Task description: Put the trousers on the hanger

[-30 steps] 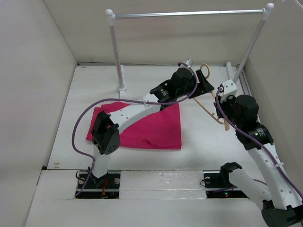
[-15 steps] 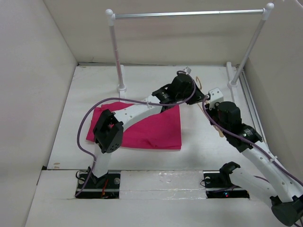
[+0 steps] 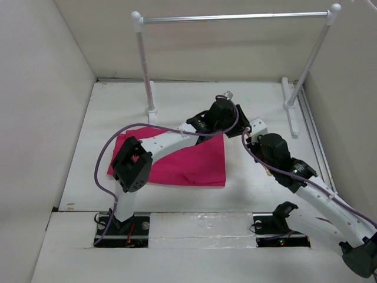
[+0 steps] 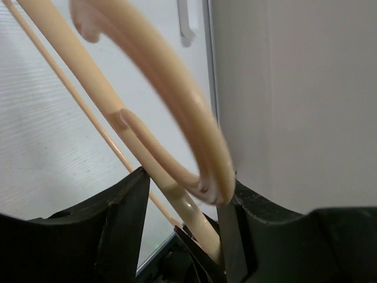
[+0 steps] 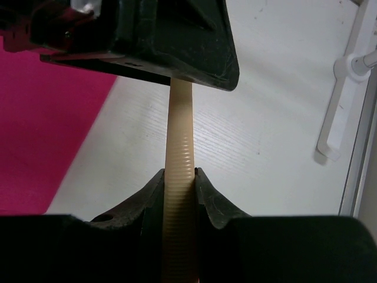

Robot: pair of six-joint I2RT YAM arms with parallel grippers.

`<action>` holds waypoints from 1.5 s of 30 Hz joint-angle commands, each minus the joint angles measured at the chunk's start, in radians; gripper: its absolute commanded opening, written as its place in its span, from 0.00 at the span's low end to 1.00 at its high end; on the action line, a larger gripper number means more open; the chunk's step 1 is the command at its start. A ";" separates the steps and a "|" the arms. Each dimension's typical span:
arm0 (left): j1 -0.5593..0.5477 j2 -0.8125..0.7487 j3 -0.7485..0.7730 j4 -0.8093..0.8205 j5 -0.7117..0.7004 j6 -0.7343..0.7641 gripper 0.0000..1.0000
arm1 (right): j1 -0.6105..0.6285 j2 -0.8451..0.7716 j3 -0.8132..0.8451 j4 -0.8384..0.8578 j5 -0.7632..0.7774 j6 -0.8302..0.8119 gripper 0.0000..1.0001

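Note:
The pink trousers lie flat on the table, left of centre, and their edge shows in the right wrist view. My right gripper is shut on a ribbed arm of the tan hanger. In the top view it sits just off the trousers' right edge, and the hanger is almost hidden under both grippers. My left gripper stands open with an arm of the hanger between its jaws; the hook rests against the right finger. In the top view it is above the trousers' far right corner.
The white-and-silver rail frame spans the back, with its left post base and right foot on the table; the foot also shows in the right wrist view. White walls enclose the left, right and back.
My right arm has carried the hanger left and nearer, up to the trousers' right edge. The left gripper has shifted slightly nearer with it and now has an arm of the hanger between its jaws.

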 commanded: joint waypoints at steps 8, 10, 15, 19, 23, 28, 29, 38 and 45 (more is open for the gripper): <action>-0.013 0.020 0.010 -0.009 -0.038 0.028 0.00 | 0.082 0.031 -0.027 0.004 -0.010 0.030 0.09; -0.013 -0.002 -0.027 -0.007 -0.040 0.028 0.00 | 0.082 0.017 -0.024 -0.014 -0.016 0.032 0.35; -0.013 -0.087 -0.138 0.048 -0.044 0.018 0.00 | 0.040 -0.037 0.045 -0.109 -0.168 0.026 0.70; -0.024 -0.162 -0.286 0.134 -0.055 -0.010 0.00 | -0.036 -0.060 0.124 -0.206 -0.303 -0.008 0.72; -0.043 -0.231 -0.437 0.217 -0.136 -0.048 0.00 | -0.109 -0.077 0.121 -0.182 -0.433 -0.014 0.61; -0.043 -0.251 -0.575 0.297 -0.150 -0.076 0.00 | -0.174 -0.025 -0.060 0.057 -0.633 0.062 0.00; -0.043 -0.250 -0.583 0.297 -0.158 -0.073 0.00 | -0.174 0.033 -0.086 0.096 -0.666 0.099 0.00; -0.061 -0.253 -0.644 0.271 -0.309 -0.019 0.00 | -0.140 0.409 -0.119 0.475 -0.665 0.240 0.33; -0.052 -0.277 -0.678 0.255 -0.322 0.016 0.00 | -0.108 0.570 -0.122 0.611 -0.598 0.369 0.46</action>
